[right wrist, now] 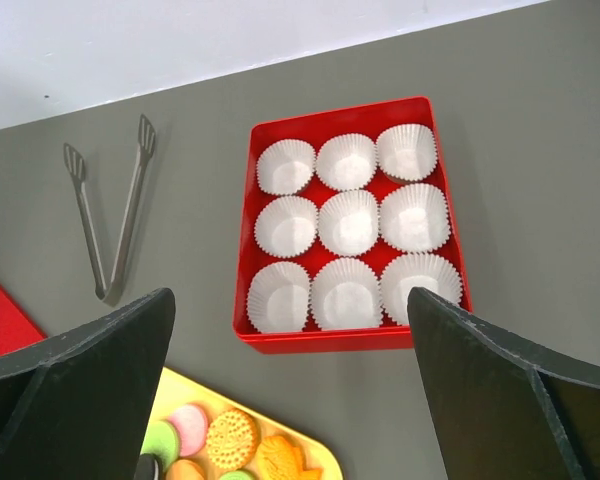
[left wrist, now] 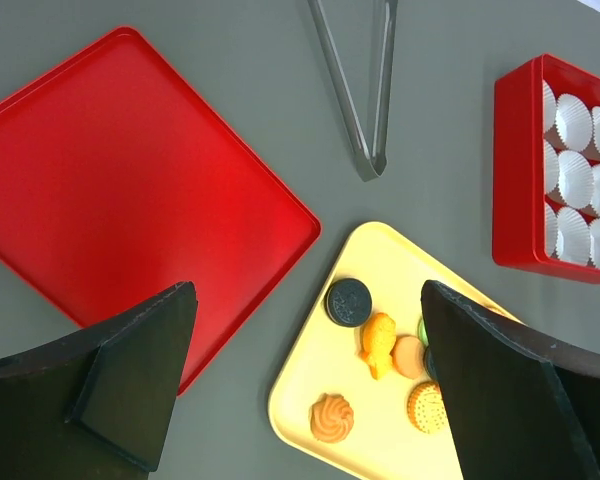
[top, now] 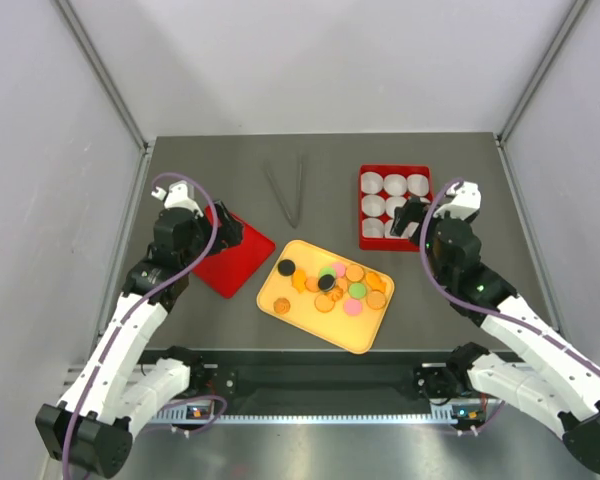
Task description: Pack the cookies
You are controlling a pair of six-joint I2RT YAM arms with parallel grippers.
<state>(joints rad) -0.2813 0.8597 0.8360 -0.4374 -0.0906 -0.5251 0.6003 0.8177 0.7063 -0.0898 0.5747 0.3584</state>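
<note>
Top view, 12 o'clock = far side of the table (top: 210, 165).

Left gripper (left wrist: 308, 298): jaws spread wide, both dark fingers (left wrist: 130, 385) at the bottom of its wrist view. It hangs above the flat red tray (top: 242, 268), which sits at 9 o'clock from table centre, turned like a diamond.

Right gripper (right wrist: 290, 296): also spread wide. It hangs over the near-right part of the red box (top: 363, 208), which is at 2 o'clock from centre. Box has nine white paper cups (right wrist: 348, 222) in a 3x3 grid, touching each other.

The cookies (top: 336, 287) are all on the yellow tray (top: 355, 332), near-centre of the table, between the two arms. They cluster in the middle and right of it:
- one black cookie (left wrist: 348, 301) sits apart at the tray's 10 o'clock corner
- an orange swirl one (left wrist: 331, 417) sits at 8 o'clock, alone
- pink, green, orange and a second black one are packed close, some touching; can't tell whether any overlap

Yellow tray's left corner is just beside the flat red tray's edge; they don't touch, as I can tell from the left wrist view.

Metal tongs (top: 288, 190) lie on the table at 12 o'clock from the yellow tray, tips pointing toward the far side, well apart from both grippers.
</note>
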